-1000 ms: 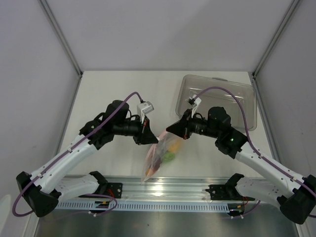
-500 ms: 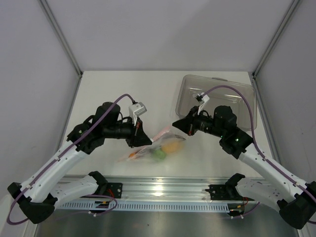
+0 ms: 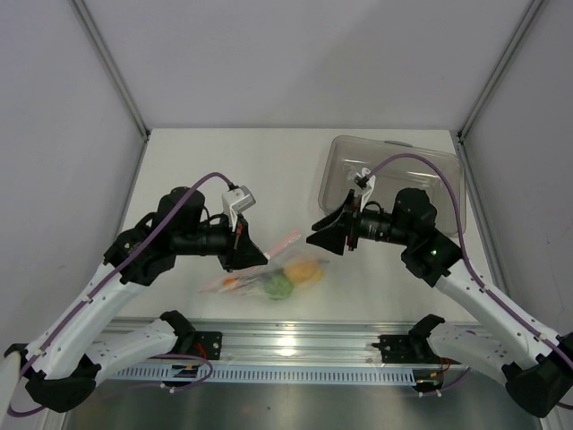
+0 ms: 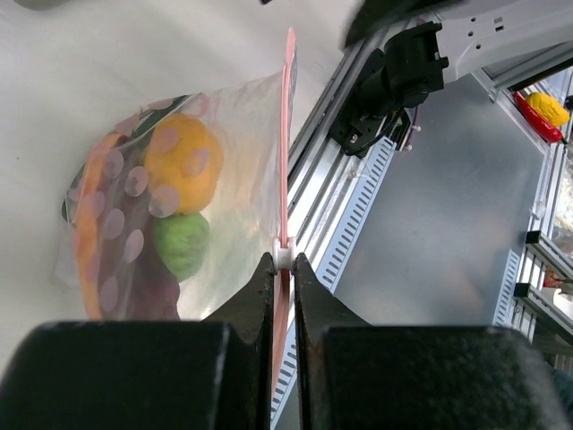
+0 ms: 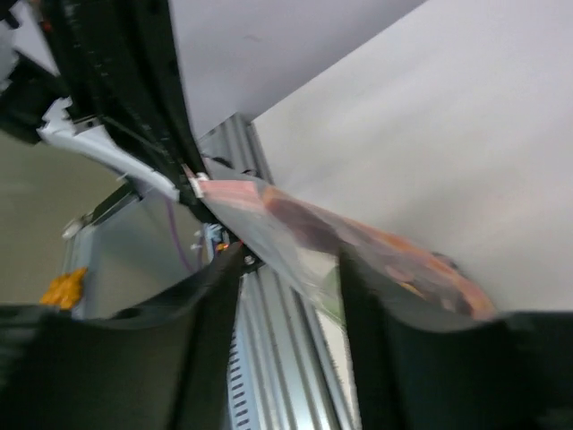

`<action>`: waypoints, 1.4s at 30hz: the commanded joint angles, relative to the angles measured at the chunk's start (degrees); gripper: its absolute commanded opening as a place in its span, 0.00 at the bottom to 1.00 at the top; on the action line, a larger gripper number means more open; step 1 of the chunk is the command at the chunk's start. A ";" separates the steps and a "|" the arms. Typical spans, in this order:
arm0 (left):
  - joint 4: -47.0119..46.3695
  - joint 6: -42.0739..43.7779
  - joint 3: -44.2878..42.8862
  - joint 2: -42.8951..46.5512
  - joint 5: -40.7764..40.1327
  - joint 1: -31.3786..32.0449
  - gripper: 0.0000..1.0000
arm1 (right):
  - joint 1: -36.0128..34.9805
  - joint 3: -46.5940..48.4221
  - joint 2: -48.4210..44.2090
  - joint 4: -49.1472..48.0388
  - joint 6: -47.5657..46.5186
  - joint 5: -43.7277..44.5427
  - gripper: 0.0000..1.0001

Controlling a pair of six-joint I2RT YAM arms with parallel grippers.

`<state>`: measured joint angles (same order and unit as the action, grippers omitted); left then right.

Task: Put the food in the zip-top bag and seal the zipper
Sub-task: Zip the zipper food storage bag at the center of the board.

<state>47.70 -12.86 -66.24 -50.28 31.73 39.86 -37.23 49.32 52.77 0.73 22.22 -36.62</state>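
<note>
L pincer (image 4: 285, 262) clamped on zipper (image 4: 289, 107), zip-top bag (image 4: 243, 125) w/ food (image 4: 182, 166) inside, R pincer (image 5: 286, 269) spread wide

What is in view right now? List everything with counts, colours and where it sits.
bag: one, clear, held up above the table between the grippers
zipper: one, pink-red, along the bag's mouth
lemon: one seen, yellow, inside the bag
lime: one, green, inside the bag beside the lemon
meat slice: one, reddish-orange, inside the bag
tray: one, clear, far right of the table
table: one, white
rail: one, silver, near edge
left gripper: black, shut on the zipper
right gripper: black, open, by the bag's mouth
</note>
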 commanded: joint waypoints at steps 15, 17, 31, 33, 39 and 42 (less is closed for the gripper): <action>-2.09 0.47 -0.73 0.18 2.99 -0.13 0.01 | -1.08 15.80 17.18 8.23 -15.53 -27.18 0.68; -2.00 0.56 -0.65 0.19 2.99 -0.13 0.01 | -1.88 16.86 18.68 8.67 -15.71 -28.24 0.66; -2.00 0.91 -0.38 0.53 3.34 -0.04 0.01 | -6.89 22.22 25.18 12.80 -17.91 -28.68 0.44; -1.65 1.17 -0.38 0.54 3.26 -0.13 0.01 | -6.97 22.40 25.62 12.54 -17.65 -28.68 0.37; -2.00 1.26 -0.39 0.45 3.69 -0.13 0.01 | -7.42 24.50 27.29 14.64 -18.43 -28.77 0.27; -2.00 1.35 -0.47 0.45 3.61 -0.13 0.01 | -7.42 24.86 27.73 14.91 -18.35 -28.16 0.19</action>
<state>47.72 -12.80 -66.22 -50.61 33.58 39.83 -44.27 71.18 80.03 14.96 4.84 -64.14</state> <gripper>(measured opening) 0.082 0.222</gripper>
